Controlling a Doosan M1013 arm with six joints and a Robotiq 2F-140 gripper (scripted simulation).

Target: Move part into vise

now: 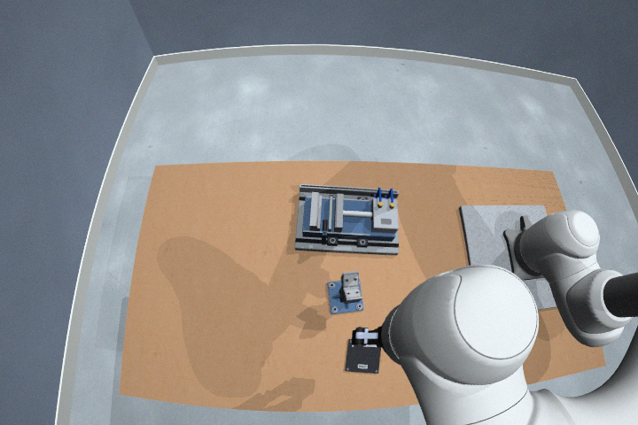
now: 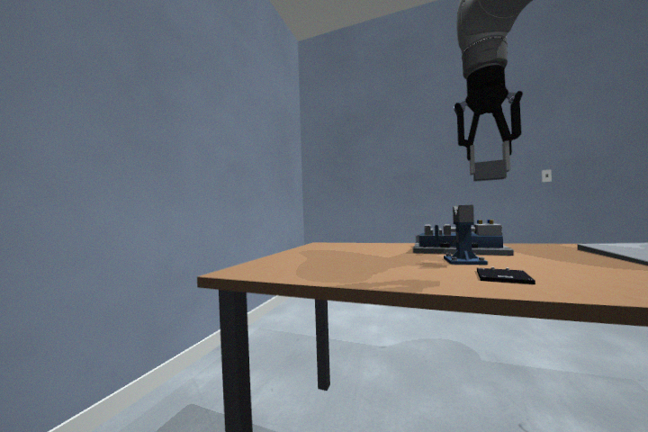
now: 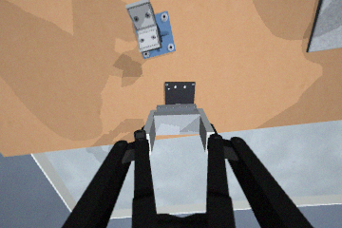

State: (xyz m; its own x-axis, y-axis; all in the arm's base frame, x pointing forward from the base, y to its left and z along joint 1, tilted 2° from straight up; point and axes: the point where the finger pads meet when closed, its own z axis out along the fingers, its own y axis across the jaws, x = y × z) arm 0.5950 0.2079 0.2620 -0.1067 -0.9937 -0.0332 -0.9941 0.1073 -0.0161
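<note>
We see the claw (image 2: 489, 164) hanging high above the orange surface (image 2: 365, 265), its two fingers clenched on the ends of the gray block (image 2: 490, 170), which is carried well clear of everything below. From the wrist camera the block (image 3: 178, 124) sits crosswise between the fingertips, showing a lighter recessed face toward the camera; we cannot tell from here which way its slot points. Directly under it, in that view, lies the black plate (image 3: 180, 92), bare, resting flat on the surface near the front edge. In the overhead view the same plate (image 1: 362, 357) is partly covered by the big white arm (image 1: 480, 325), with the blue-based V-shaped rest (image 1: 346, 294) just beyond it toward the far side. Farther still stands the vise (image 1: 347, 218), its jaws apart, with a pale rod running to a gray cylinder body on the right and two blue-and-yellow fittings on top. To the right, a gray slab (image 1: 480, 235) carries the arm's foot. From the side view the rest (image 2: 463, 237) stands in front of the vise (image 2: 463, 243).
</note>
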